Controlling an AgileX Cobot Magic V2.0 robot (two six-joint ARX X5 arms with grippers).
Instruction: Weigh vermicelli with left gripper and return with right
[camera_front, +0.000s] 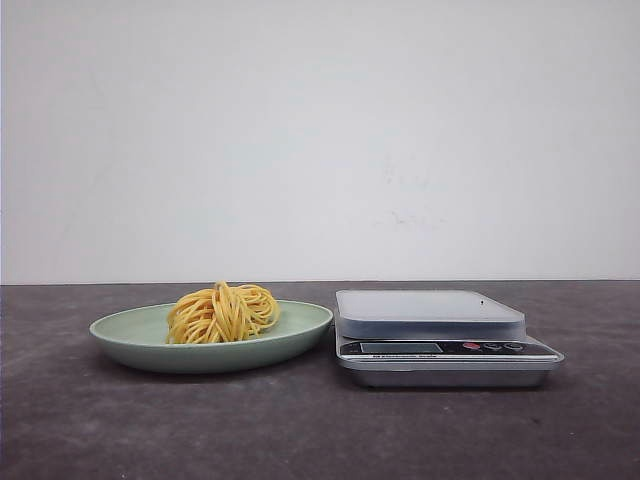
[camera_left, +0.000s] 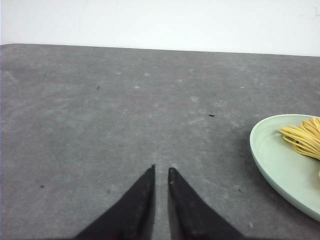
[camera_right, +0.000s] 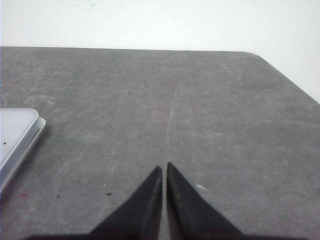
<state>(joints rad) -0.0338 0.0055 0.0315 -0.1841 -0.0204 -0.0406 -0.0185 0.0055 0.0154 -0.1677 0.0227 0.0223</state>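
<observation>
The vermicelli (camera_front: 222, 313) sits as a rounded nest of thin yellow strands in the pale green plate (camera_front: 130, 330), at about the plate's middle as you look forward over the table, and nothing is touching it. The plate rests flat on the dark grey table (camera_front: 300, 430), and just beside it on the right, apart by a narrow gap, stands the kitchen scale (camera_front: 440, 335), its flat silver platform bare and its display and buttons facing you along the front edge. Behind both runs a plain white wall (camera_front: 320, 140). Neither arm shows in the front view, so you have to go by the wrist cameras. Your left gripper (camera_left: 161, 168) hangs over bare tabletop with its two dark fingers drawn nearly together, only a thin slit between the tips, and it holds nothing; the plate's rim and a few strands of the vermicelli show off to one side of that view, well apart from the fingertips. Your right gripper (camera_right: 164, 166) is likewise pressed almost closed with nothing between the fingers, over bare table, and a corner of the scale shows at the edge of its view, also well clear of the tips.
</observation>
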